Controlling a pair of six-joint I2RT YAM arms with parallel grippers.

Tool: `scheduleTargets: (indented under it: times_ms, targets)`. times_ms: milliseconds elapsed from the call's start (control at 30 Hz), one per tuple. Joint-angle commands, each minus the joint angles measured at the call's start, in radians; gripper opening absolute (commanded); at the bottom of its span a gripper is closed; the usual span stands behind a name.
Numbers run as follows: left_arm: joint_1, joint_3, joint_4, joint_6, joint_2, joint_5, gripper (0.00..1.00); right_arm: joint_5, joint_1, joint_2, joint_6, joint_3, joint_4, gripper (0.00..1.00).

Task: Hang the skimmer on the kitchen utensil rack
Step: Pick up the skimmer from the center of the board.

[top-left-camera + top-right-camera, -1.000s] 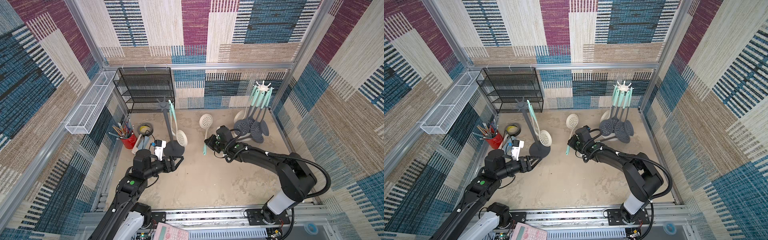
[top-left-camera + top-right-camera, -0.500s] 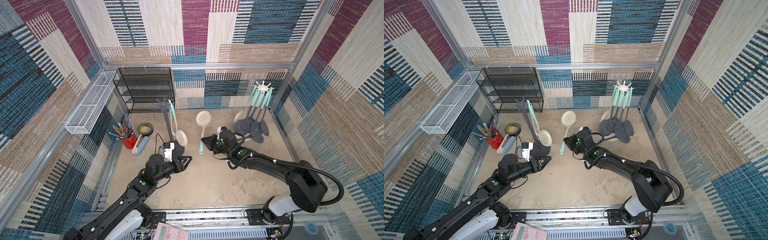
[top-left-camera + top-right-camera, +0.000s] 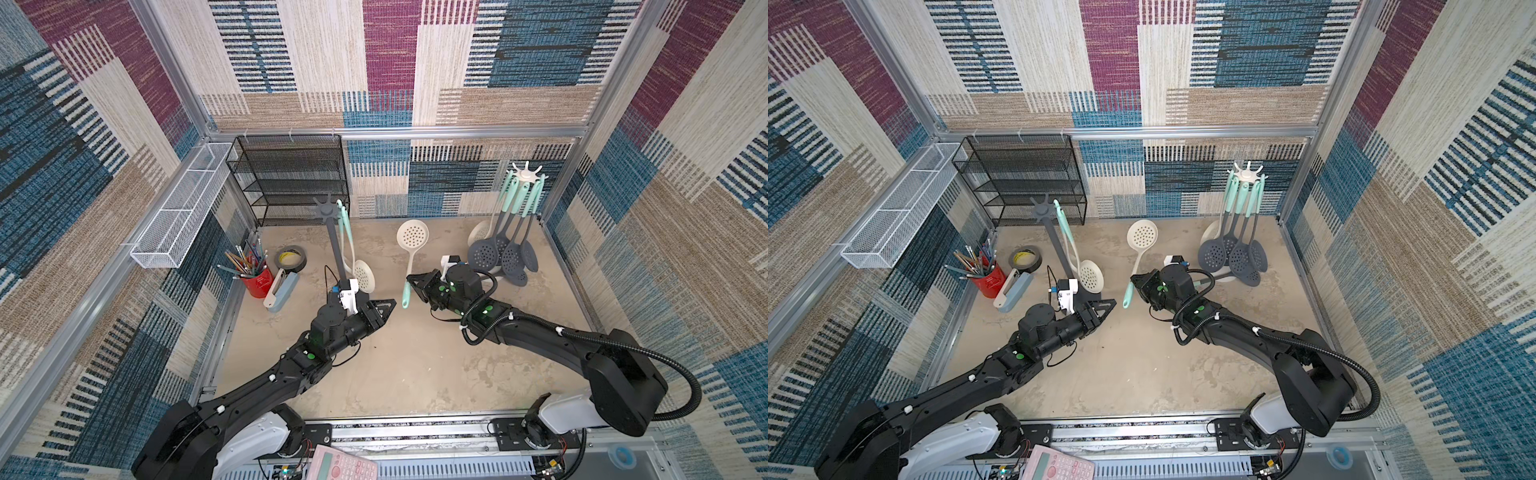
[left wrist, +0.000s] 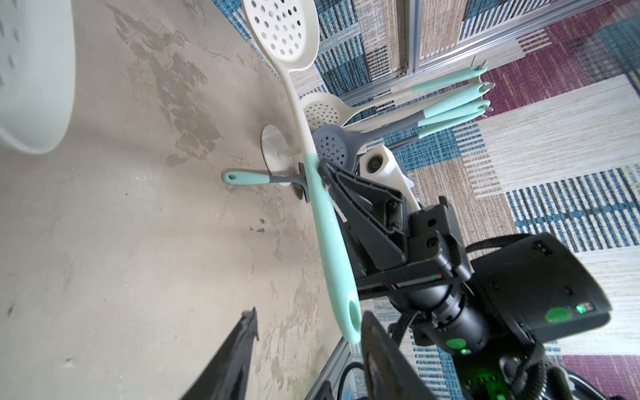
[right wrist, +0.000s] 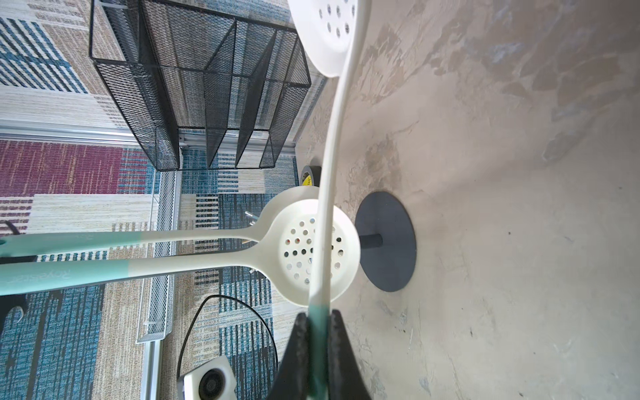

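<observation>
My right gripper (image 3: 412, 283) (image 5: 318, 317) is shut on the mint handle of a cream skimmer (image 3: 412, 237) (image 3: 1143, 235) (image 5: 333, 138). It holds the skimmer about level, perforated head towards the back, above the middle of the floor. My left gripper (image 3: 390, 304) (image 4: 310, 313) is open just left of the handle's free end, whose hanging hole (image 4: 352, 317) lies close to one finger. The dark grey utensil rack (image 3: 328, 208) (image 5: 386, 242) stands left of the skimmer, with two cream skimmers (image 5: 320, 252) hanging on it.
A white rack (image 3: 527, 174) with several grey skimmers stands back right, one more lying at its foot (image 4: 246, 178). A black mesh shelf (image 3: 291, 178) is at the back, a wire basket (image 3: 178, 212) on the left wall. Red pencil cup (image 3: 255, 282), tape roll (image 3: 291, 259), stapler (image 3: 282, 289) sit left.
My left arm has swung right towards the skimmer's handle end and its jaws have narrowed. My right gripper has raised the skimmer, still shut on it.
</observation>
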Motion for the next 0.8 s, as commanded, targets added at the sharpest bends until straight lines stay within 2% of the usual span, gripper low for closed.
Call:
scheduleTargets:
  times_ms: [0,300,767]
  targets:
    - [-0.008,0.012,0.141,-0.047,0.032,-0.024,0.50,0.008,0.002,-0.011,0.003,-0.001,0.070,0.00]
    - [-0.021,0.022,0.190,-0.075,0.074,-0.060,0.48,-0.014,0.002,-0.001,0.007,-0.014,0.097,0.00]
    - [-0.023,0.065,0.252,-0.103,0.161,-0.030,0.48,-0.027,0.002,0.028,0.003,-0.027,0.124,0.00]
